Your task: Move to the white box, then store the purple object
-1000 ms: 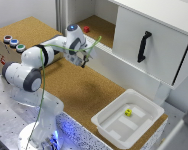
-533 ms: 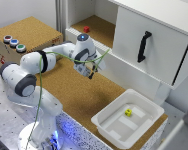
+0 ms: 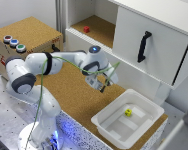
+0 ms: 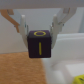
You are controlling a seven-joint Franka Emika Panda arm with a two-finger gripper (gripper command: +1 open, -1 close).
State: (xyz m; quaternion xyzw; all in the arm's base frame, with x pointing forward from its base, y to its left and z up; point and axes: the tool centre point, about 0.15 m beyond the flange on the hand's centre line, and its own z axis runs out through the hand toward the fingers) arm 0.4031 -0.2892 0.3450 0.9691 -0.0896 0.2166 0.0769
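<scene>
Gripper fingers clamped on the purple object, short of the white box; advise carrying over the box's bare floor, clear of the yellow block, before release.

Purple cube held aloft beside open white box.

I've swung the gripper from up by the cabinet toward the white box; it now hangs near the box's rim, apparently not yet over it.

No text or label (anywhere) is legible except the yellow marks on the purple cube.
</scene>
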